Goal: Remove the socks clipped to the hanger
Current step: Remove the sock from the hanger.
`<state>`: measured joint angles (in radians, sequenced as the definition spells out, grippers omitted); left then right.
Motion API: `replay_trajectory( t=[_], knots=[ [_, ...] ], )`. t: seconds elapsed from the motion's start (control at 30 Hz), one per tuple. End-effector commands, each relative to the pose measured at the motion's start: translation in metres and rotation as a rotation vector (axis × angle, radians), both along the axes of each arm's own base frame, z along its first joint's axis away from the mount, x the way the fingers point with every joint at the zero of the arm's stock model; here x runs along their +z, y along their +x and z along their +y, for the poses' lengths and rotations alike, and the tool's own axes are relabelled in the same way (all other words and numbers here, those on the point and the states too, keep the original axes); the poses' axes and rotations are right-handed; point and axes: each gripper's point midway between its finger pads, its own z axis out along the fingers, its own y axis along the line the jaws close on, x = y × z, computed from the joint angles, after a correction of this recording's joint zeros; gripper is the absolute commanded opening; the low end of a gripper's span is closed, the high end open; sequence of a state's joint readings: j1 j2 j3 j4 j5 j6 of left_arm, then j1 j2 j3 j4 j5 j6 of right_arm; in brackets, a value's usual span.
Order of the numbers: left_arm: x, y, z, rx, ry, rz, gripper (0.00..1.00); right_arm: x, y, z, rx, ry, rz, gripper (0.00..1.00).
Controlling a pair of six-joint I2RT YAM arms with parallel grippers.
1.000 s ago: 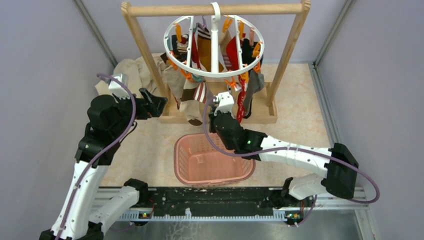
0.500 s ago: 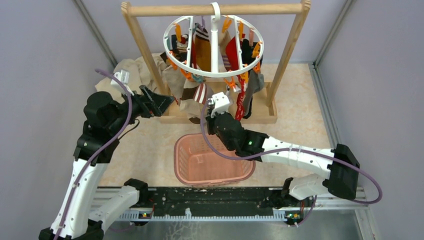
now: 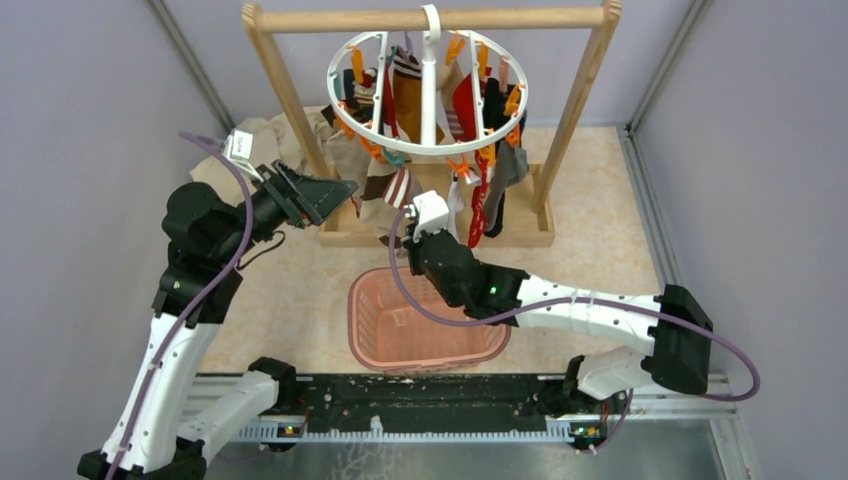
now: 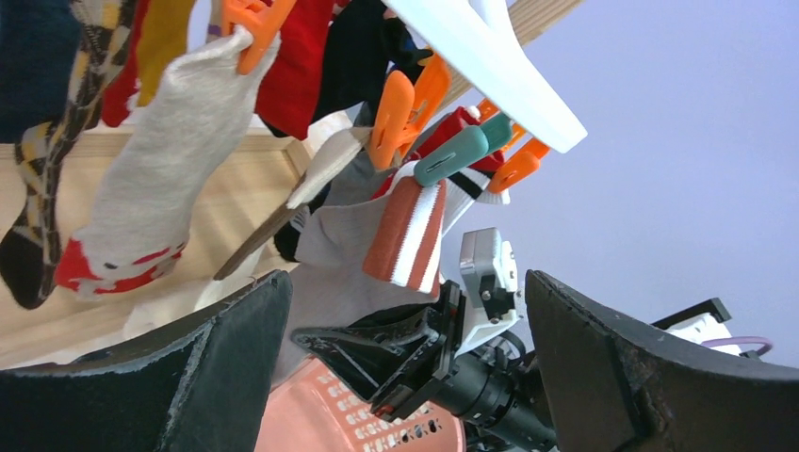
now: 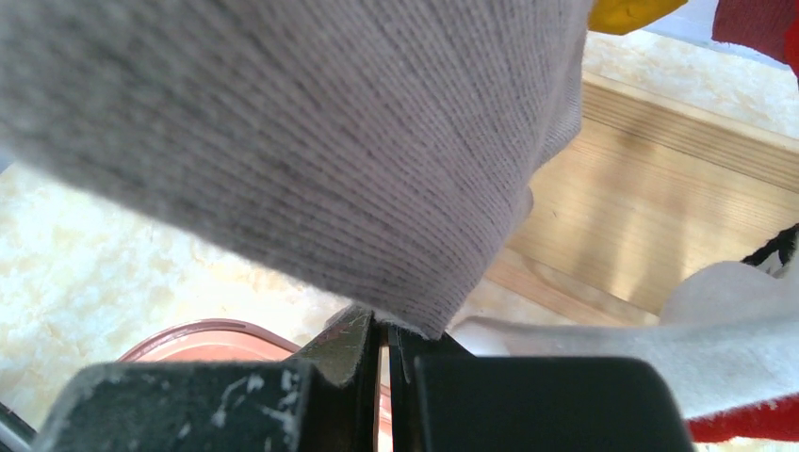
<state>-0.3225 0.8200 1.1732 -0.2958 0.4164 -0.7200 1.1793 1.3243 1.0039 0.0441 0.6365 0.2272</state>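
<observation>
Since the earlier frame the left gripper (image 3: 335, 197) sits higher, nearer the hanger (image 3: 430, 151), jaws spread wide and empty, right gripper (image 5: 382, 331) nudged left, clenched on a hanging grey sock (image 5: 311, 141), other socks (image 3: 465, 100) clipped round the ring, pink basket (image 3: 353, 310) unmoved.

Lab test booth, plain grey walls (image 3: 760, 100), metal corner posts (image 3: 190, 70), aluminium mounting rail (image 3: 430, 432)

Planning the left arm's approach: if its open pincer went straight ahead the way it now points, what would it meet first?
Most likely the grey sock with the orange-and-white striped cuff, which the right pincer grips at its lower end; depth is hard to judge.
</observation>
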Motion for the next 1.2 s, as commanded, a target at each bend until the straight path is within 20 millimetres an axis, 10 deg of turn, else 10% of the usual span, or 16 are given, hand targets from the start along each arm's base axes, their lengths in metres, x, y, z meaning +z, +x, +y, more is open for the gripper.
replay_trajectory(
  t=[0.0, 1.17],
  knots=[
    [0.016, -0.002, -0.013, -0.052, -0.053, -0.033, 0.99, 0.033, 0.001, 0.009, -0.01, 0.068, -0.051, 0.0],
    [0.012, 0.028, -0.109, 0.171, 0.224, -0.143, 0.8, 0.036, -0.007, -0.003, -0.015, 0.088, -0.033, 0.0]
  ],
)
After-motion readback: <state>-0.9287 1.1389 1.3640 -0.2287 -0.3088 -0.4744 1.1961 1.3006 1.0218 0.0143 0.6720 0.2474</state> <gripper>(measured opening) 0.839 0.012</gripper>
